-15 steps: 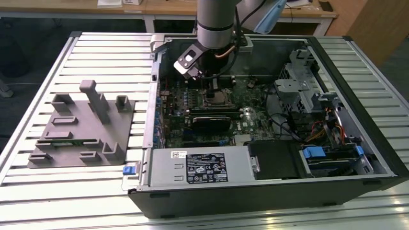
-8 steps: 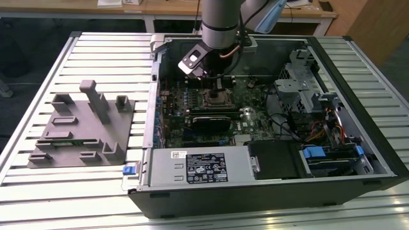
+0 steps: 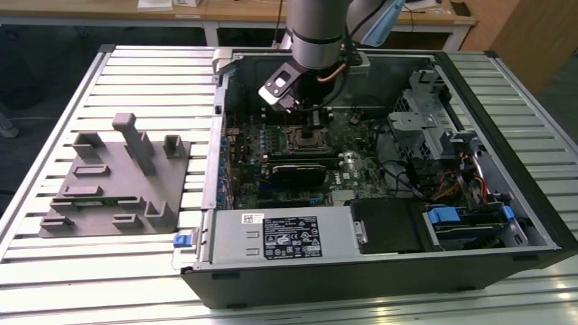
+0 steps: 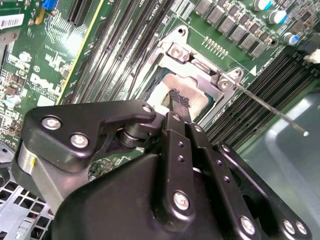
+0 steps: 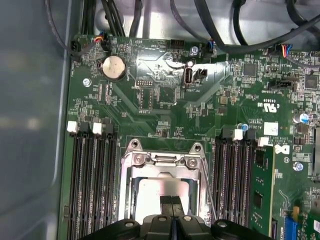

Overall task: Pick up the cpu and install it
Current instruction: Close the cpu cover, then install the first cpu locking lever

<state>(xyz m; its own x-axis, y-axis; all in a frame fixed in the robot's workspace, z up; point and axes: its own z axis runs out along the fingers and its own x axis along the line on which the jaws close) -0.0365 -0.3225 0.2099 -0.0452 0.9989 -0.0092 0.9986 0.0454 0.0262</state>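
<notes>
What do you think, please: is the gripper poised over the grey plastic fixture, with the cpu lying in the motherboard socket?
No: the exterior view shows the gripper over the motherboard socket, not the grey plastic fixture; the cpu does lie there.

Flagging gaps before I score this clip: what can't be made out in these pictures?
1. Whether the pincer touches the cpu: in both wrist views its shut tips cover the contact spot.
2. Part of the cpu: in the first wrist view it is covered by the pincer's body and cut off by the picture's edge.
3. Whether the cpu sits flat in the socket: too small to tell in the exterior view.
</notes>
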